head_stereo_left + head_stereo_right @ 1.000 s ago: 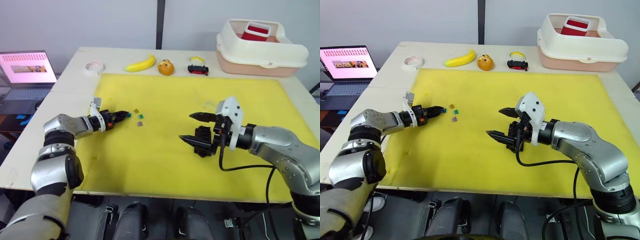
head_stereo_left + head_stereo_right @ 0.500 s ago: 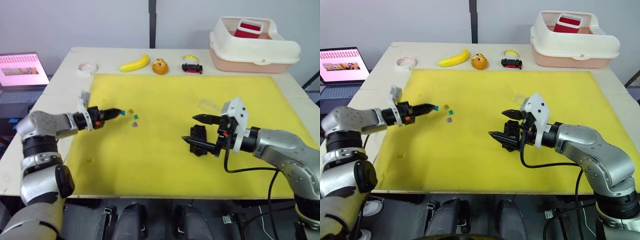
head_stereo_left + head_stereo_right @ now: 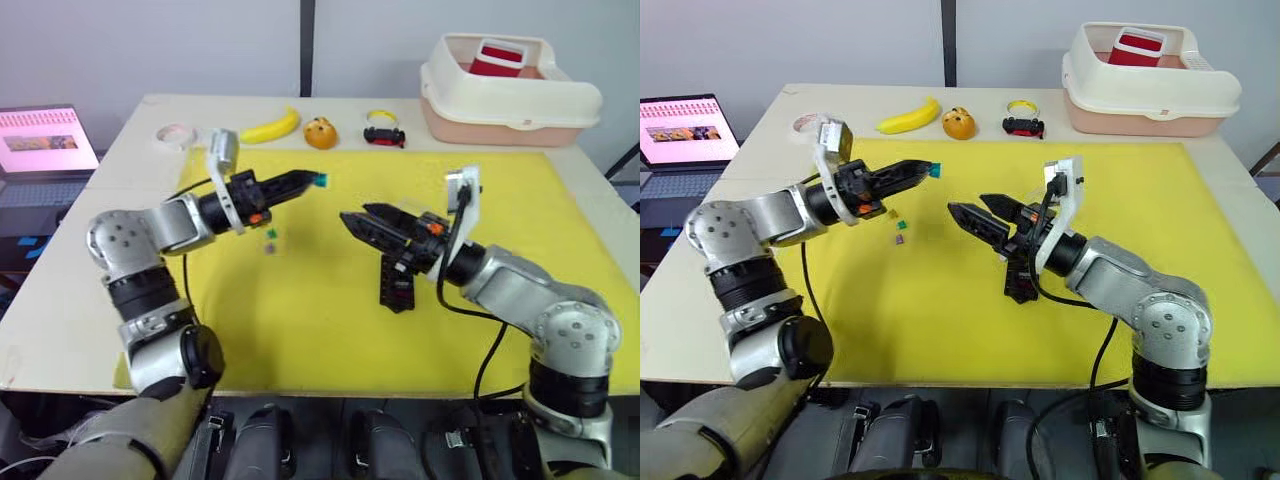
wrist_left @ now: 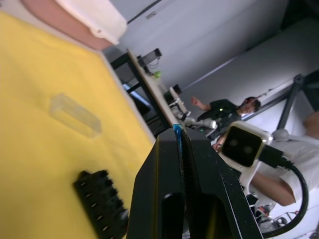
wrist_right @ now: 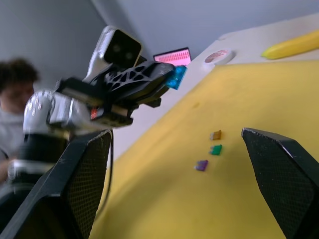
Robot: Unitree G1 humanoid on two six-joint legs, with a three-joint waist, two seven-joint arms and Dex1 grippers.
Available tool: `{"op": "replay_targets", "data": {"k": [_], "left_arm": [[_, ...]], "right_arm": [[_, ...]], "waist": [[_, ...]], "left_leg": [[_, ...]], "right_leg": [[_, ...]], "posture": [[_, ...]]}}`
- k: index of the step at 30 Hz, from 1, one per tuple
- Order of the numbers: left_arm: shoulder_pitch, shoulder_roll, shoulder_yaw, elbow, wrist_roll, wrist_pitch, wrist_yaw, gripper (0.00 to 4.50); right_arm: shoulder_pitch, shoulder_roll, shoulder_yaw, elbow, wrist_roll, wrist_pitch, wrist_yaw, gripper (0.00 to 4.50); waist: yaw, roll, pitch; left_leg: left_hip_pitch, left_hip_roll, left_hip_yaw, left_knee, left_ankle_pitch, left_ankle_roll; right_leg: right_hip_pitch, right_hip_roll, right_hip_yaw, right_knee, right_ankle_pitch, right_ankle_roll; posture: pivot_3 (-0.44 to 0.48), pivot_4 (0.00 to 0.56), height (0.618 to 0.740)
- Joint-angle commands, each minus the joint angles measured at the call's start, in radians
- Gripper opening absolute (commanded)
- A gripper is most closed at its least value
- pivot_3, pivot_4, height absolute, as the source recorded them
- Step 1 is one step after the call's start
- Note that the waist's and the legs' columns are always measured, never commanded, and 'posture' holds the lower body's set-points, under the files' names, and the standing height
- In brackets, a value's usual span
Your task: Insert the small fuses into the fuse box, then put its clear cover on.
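My left gripper [image 3: 308, 181] hangs raised over the yellow mat [image 3: 330, 330], shut on a small blue fuse [image 3: 321, 180] that pokes out past its tips; the same blue fuse [image 4: 176, 130] is pinched between the fingers in the left wrist view. Three loose fuses, yellow [image 3: 893, 213], green [image 3: 901, 224] and purple [image 3: 899, 238], lie on the mat below it. The black fuse box [image 3: 395, 282] rests mid-mat. My right gripper [image 3: 356, 214] is open above and just left of the box, pointing toward the left gripper. The clear cover [image 4: 75, 115] lies on the mat beyond the box.
Along the back edge sit a tape roll [image 3: 172, 133], a banana [image 3: 268, 127], an orange ball [image 3: 320, 132] and a toy car [image 3: 383, 135]. A cream bin [image 3: 510, 90] stands back right, a laptop [image 3: 45, 140] left. A person [image 4: 234, 107] is beyond the table.
My left gripper has lifted the blue fuse off the mat and carried it up and right toward the centre. My right gripper has risen from beside the fuse box and swung left.
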Motion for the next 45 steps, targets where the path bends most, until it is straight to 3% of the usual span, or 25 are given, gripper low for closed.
{"op": "replay_targets", "data": {"k": [1,10,13,16,29,32,36,40,45], "left_arm": [[-0.020,-0.034,0.019,-0.004,-0.047,-0.023,0.046,0.05],[-0.019,-0.101,-0.005,0.000,-0.104,-0.046,0.115,0.05],[-0.018,-0.122,-0.001,0.012,-0.130,-0.059,0.139,0.00],[-0.012,-0.126,-0.008,0.016,-0.152,-0.067,0.157,0.00],[0.011,-0.106,-0.050,0.045,-0.238,-0.103,0.195,0.00],[0.012,-0.107,-0.068,0.052,-0.245,-0.119,0.197,0.00],[0.017,-0.106,-0.092,0.058,-0.262,-0.134,0.201,0.00],[0.022,-0.097,-0.110,0.065,-0.279,-0.147,0.205,0.00],[0.032,-0.076,-0.134,0.075,-0.294,-0.160,0.208,0.00]], "right_arm": [[-0.023,0.037,-0.017,0.016,0.122,-0.054,-0.127,4.50],[-0.047,0.092,0.007,0.066,0.210,-0.167,-0.254,4.50],[-0.055,0.112,0.018,0.069,0.221,-0.196,-0.272,3.56],[-0.057,0.112,0.029,0.064,0.226,-0.206,-0.280,2.24],[-0.054,0.096,0.051,0.048,0.247,-0.240,-0.279,2.24],[-0.052,0.090,0.056,0.045,0.247,-0.237,-0.275,1.41],[-0.050,0.087,0.059,0.043,0.246,-0.239,-0.275,1.41],[-0.042,0.084,0.060,0.032,0.251,-0.247,-0.275,0.26],[-0.035,0.071,0.055,0.007,0.284,-0.266,-0.282,0.21]], "waist": [[0.000,0.000,0.000],[0.000,0.000,0.000],[0.000,0.000,0.000],[0.001,0.000,0.000],[0.001,0.000,0.000],[0.001,0.000,0.000],[0.001,0.000,0.000],[0.000,0.000,0.000],[0.001,0.000,0.000]], "left_leg": [[0.000,-0.001,0.000,0.000,0.000,0.000],[0.000,-0.001,0.000,0.000,0.000,0.000],[0.000,0.000,0.000,0.000,0.000,0.000],[0.000,0.000,0.000,0.000,0.000,0.000],[0.000,0.000,0.000,0.000,0.000,0.000],[-0.001,0.000,0.000,0.000,0.000,0.000],[-0.001,0.000,0.000,0.000,0.000,0.001],[-0.001,0.000,0.000,0.000,0.000,0.001],[-0.001,0.000,0.000,0.000,-0.001,0.001]], "right_leg": [[0.000,0.000,0.000,0.000,0.000,0.000],[0.000,0.001,0.000,0.000,0.000,0.000],[0.000,0.001,0.000,0.000,0.000,0.000],[0.000,0.001,0.000,0.000,0.000,0.000],[0.000,0.001,0.000,-0.001,0.000,0.000],[0.000,0.001,0.000,-0.001,0.000,0.000],[0.000,0.001,0.000,-0.001,0.000,0.000],[0.000,0.001,0.000,-0.001,0.000,0.000],[0.000,0.001,0.000,-0.001,0.000,0.000]], "posture": [[0.000,0.150,0.740],[0.000,0.150,0.740],[0.000,0.150,0.740],[0.000,0.150,0.740],[0.000,0.150,0.740],[0.000,0.150,0.740],[0.000,0.150,0.740],[0.000,0.150,0.740],[0.000,0.150,0.740]]}}
